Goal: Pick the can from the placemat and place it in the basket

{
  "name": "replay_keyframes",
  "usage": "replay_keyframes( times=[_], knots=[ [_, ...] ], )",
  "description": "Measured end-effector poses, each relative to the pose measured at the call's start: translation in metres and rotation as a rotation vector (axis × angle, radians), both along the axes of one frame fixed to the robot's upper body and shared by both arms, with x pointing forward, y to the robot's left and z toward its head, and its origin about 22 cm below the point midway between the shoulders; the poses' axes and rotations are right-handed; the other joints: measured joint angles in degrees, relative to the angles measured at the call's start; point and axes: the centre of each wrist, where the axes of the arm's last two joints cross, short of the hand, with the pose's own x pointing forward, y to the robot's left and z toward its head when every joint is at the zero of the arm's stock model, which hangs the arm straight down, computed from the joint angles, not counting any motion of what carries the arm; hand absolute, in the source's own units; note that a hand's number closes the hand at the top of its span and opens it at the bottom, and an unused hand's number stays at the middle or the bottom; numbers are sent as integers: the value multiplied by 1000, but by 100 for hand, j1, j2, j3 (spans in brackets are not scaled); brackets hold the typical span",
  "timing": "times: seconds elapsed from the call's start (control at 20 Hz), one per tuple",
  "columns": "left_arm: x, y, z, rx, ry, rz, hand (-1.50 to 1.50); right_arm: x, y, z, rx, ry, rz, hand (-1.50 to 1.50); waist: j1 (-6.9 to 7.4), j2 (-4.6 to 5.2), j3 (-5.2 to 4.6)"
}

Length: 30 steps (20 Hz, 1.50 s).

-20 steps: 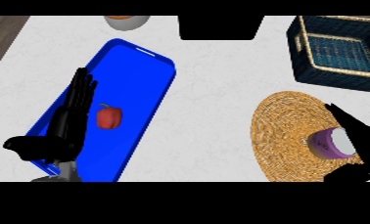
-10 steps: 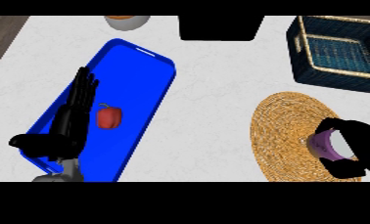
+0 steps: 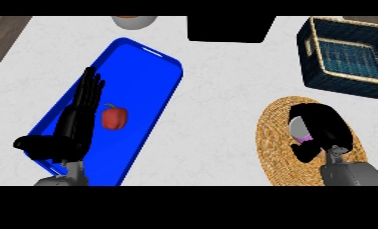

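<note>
Curling round the can [image 3: 298, 126], the right hand [image 3: 323, 129] grasps it from the side nearer the view's right edge and covers most of it. Only a pale grey strip of the can with a purple band lower down shows at the hand's left. The can is held over the round woven placemat [image 3: 276, 143], near its middle. The dark blue basket [image 3: 328, 80] with a tan rim sits beyond the placemat, well apart from the can, at the counter's [image 3: 221, 83] far right. At the view's left, the left hand [image 3: 70, 134] lies open with straight fingers over the blue tray [image 3: 140, 73]. A red pepper [image 3: 113, 118] rests on the tray just beside those fingers.
</note>
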Motion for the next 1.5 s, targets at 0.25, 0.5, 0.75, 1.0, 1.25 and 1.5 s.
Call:
replay_keyframes(
  times=[0.25,0.5,0.75,1.0,1.25,1.5],
  knots=[
    [1,2,2,4,-2,-2,0,39,54,-14,-19,-13,53,150,-2,-1,-13],
    [4,2,2,2,5,14,0,50,79,-9,14,-132,75,150,-97,-19,-7],
    [0,9,0,5,14,22,0,48,95,18,230,-275,65,150,-144,-14,60],
    [-1,10,-2,-3,16,41,0,31,103,74,436,-449,70,150,-205,-34,79],
    [-9,14,-2,-2,15,42,0,-5,95,128,560,-548,60,150,-211,-32,84],
    [-5,11,-5,3,12,34,0,-30,81,179,599,-583,-3,150,-187,-13,85]
  ],
)
